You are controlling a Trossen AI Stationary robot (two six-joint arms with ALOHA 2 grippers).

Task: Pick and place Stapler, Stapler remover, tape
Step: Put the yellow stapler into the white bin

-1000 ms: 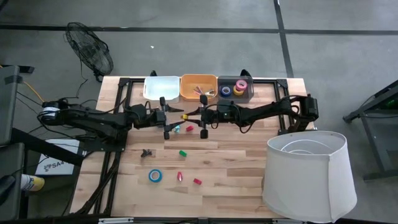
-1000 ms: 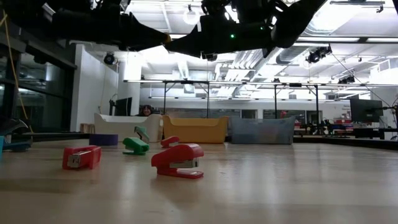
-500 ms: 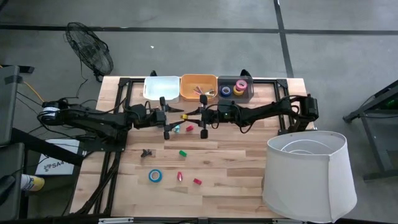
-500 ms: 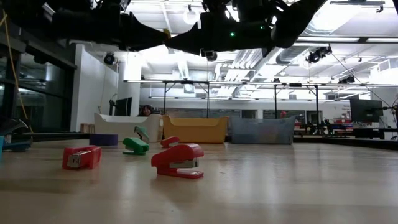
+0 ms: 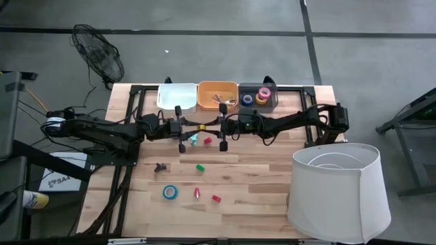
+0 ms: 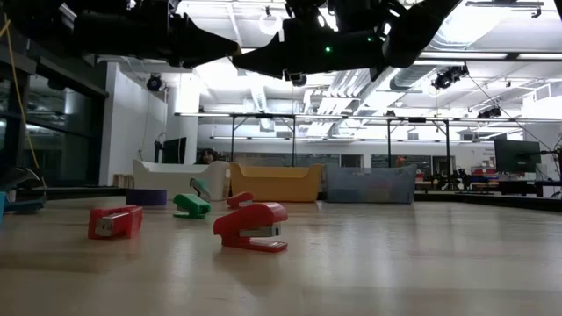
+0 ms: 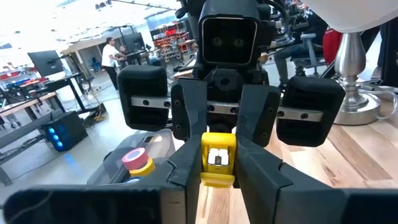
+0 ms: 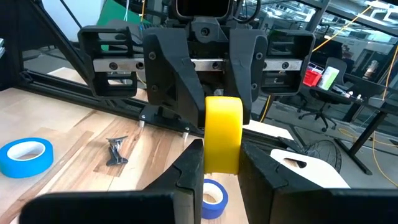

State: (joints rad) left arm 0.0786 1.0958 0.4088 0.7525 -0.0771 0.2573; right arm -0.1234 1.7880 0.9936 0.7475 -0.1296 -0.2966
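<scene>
Both pincers, left (image 5: pixel 193 127) and right (image 5: pixel 210 126), clench one yellow stapler (image 7: pixel 217 158) (above the table (image 5: pixel 259 177)).

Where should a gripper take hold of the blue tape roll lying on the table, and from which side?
Pinch the wall of the blue tape roll, one finger in the open centre and one outside, coming straight down: it lies flat on the table, hole up, bare wood around. The left gripper and right gripper are both shut on a yellow stapler.
</scene>
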